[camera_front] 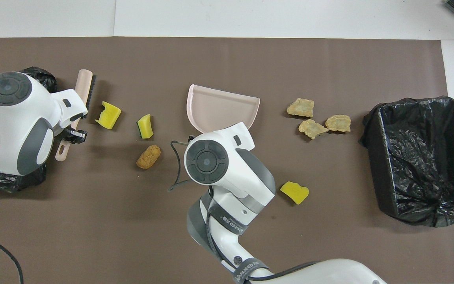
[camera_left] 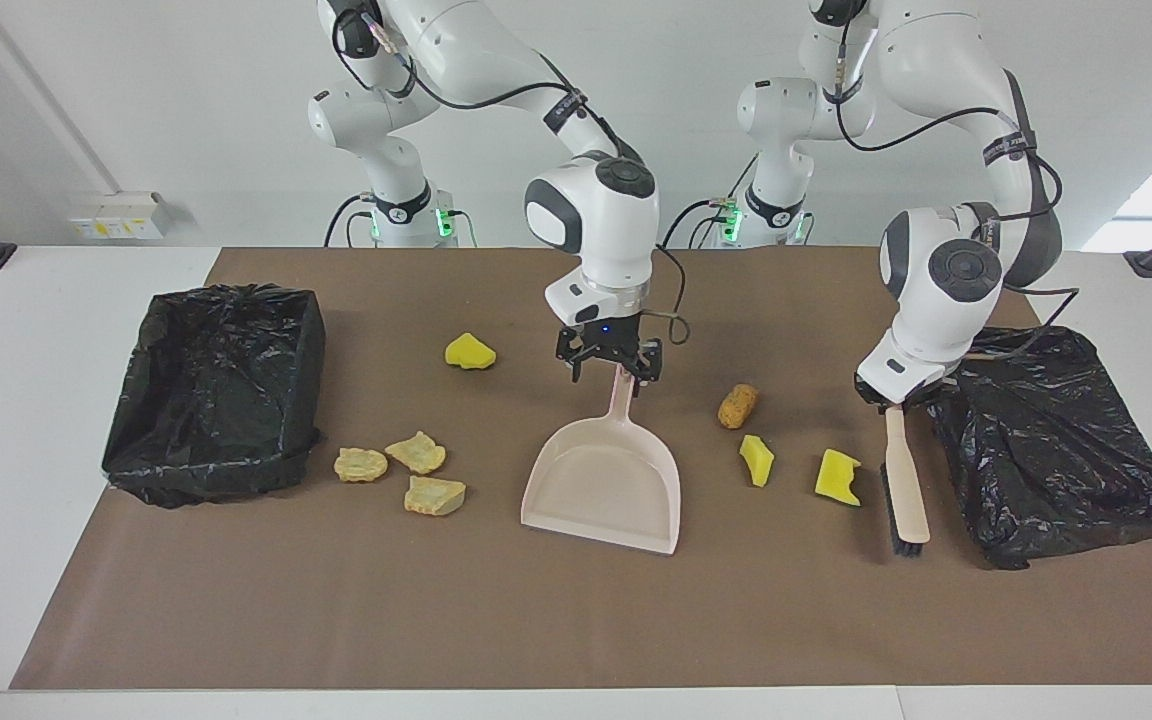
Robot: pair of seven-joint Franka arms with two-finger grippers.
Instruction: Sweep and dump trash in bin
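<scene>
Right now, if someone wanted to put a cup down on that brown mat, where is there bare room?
The wide strip of brown mat farther from the robots than the dustpan is bare between the two black bins. It is crowded beside the dustpan: three tan lumps toward one bin, sponge wedges, nugget and brush toward the other.

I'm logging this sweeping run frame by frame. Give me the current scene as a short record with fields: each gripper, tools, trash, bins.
left gripper: shut on the brush, beside a yellow wedge
right gripper: open, around the dustpan handle
trash: seven bits, all on the mat, none in the dustpan
tan lumps: three, near the open bin
nugget: beside the dustpan handle
other bin: at the left arm's end
</scene>
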